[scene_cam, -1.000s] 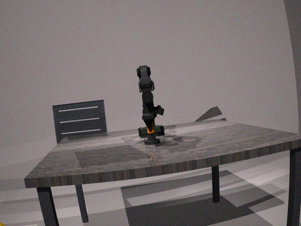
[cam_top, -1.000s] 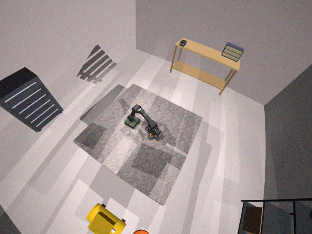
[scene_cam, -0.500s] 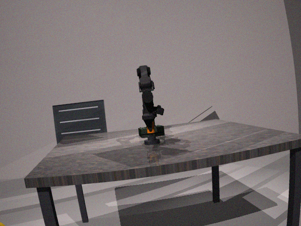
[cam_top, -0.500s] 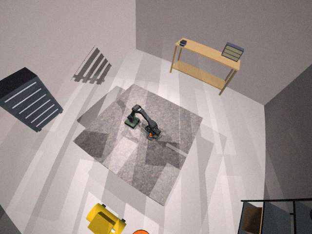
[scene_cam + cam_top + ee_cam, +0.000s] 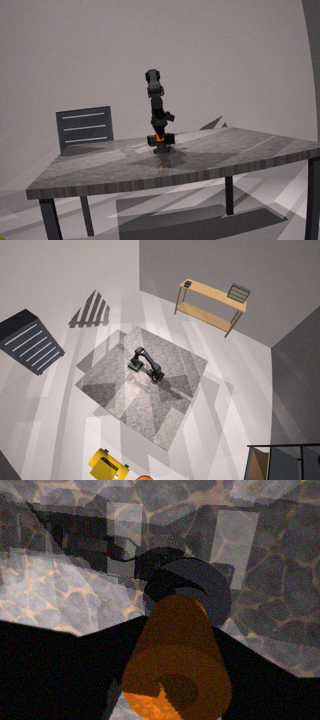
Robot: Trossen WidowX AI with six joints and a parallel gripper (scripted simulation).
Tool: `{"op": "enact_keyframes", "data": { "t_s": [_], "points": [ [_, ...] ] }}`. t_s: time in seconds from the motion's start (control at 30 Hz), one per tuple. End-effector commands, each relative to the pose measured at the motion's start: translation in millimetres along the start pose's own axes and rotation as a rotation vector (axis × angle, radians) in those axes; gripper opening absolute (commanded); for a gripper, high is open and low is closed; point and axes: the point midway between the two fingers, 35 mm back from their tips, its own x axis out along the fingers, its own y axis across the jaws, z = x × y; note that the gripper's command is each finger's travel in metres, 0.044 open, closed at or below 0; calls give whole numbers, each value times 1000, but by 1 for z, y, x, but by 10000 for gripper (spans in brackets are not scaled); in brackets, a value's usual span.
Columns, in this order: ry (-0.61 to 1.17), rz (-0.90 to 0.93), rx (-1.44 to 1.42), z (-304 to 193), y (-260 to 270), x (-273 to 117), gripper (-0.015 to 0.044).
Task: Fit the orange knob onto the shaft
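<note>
The orange knob (image 5: 154, 378) (image 5: 158, 138) (image 5: 175, 655) is upright between the fingers of my gripper (image 5: 154, 376) (image 5: 160, 136) (image 5: 177, 627), which is shut on it. The round dark pedestal (image 5: 154, 382) (image 5: 161, 150) (image 5: 217, 592) stands on the table directly below the knob. In the exterior view the knob's lower edge is above the pedestal's wide base, with a narrower dark part between them. The shaft's top and its flat side are hidden by the knob, so I cannot tell how far the knob is over the shaft.
The arm's green base (image 5: 135, 365) (image 5: 152, 140) is bolted or set on the stone-patterned table (image 5: 144, 418) (image 5: 103, 175), behind the pedestal in the exterior view. A wooden bench (image 5: 211, 292), a dark slatted cabinet (image 5: 38, 343) (image 5: 85, 124) and a yellow object (image 5: 108, 464) stand away from the table.
</note>
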Motion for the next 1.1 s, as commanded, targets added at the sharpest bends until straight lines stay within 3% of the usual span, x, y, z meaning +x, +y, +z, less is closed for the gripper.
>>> {"op": "enact_keyframes", "data": {
  "t_s": [0.0, 1.07],
  "points": [
    [3, -5, -10, 0, -1, -1, 0],
    [3, -6, -10, -1, -4, -1, 0]
  ]
}}
